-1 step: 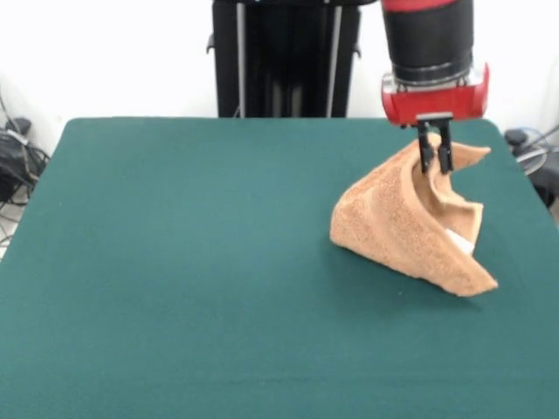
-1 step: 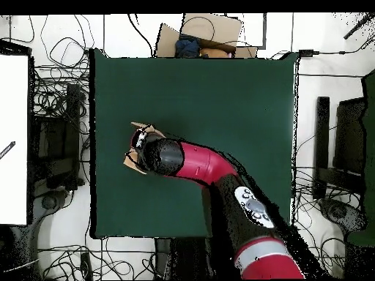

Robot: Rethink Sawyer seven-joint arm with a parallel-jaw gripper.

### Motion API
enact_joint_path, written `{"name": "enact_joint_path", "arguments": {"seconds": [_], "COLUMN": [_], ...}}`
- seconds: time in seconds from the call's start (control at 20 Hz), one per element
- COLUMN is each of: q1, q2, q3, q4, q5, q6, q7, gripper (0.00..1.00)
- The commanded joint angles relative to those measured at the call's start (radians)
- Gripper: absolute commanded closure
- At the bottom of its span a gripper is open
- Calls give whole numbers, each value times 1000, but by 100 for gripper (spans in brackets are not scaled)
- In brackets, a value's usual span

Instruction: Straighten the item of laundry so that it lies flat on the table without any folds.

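Now, gripper [image 1: 435, 157]: its two black fingers stand close together, pinched on an upper edge of the towel, holding that part up off the bench.
Towel [image 1: 397, 231]: light orange-tan terry cloth, drawn up into a tent shape; its peak is at the gripper and its lower edges rest on the bench.
Towel folds: a deep crease runs down from the gripper, and one side curls inward; a pointed corner reaches out from the towel's lower edge, away from the arm.
Label [image 1: 460, 241]: a small white tag shows in the hollow of the towel, below the gripper.
Arm [image 1: 430, 52]: black wrist with a red collar, straight above the towel; from overhead [image 2: 192, 161] it covers most of the cloth.
Towel from overhead [image 2: 135, 162]: only tan edges peep out round the arm's end, close to one side edge of the bench.
Bench [image 1: 175, 262]: dark green felt-like top, much wider than the towel.
Cardboard box [image 2: 209, 33]: on the floor beyond the bench edge, well apart from the towel.
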Motion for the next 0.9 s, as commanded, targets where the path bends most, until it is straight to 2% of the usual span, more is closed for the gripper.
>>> {"name": "enact_joint_path", "arguments": {"seconds": [0.05,0.55,0.75,0.9], "q1": [-83,-175,-166,-171], "q2": [133,227,130,39], "q3": [178,251,247,261], "q4": [37,36,99,163], "q5": [-142,-298,-335,-324], "q6": [-73,-123,-141,-118], "q7": [-91,-53,18,64], "gripper": [100,100,100,100]}}
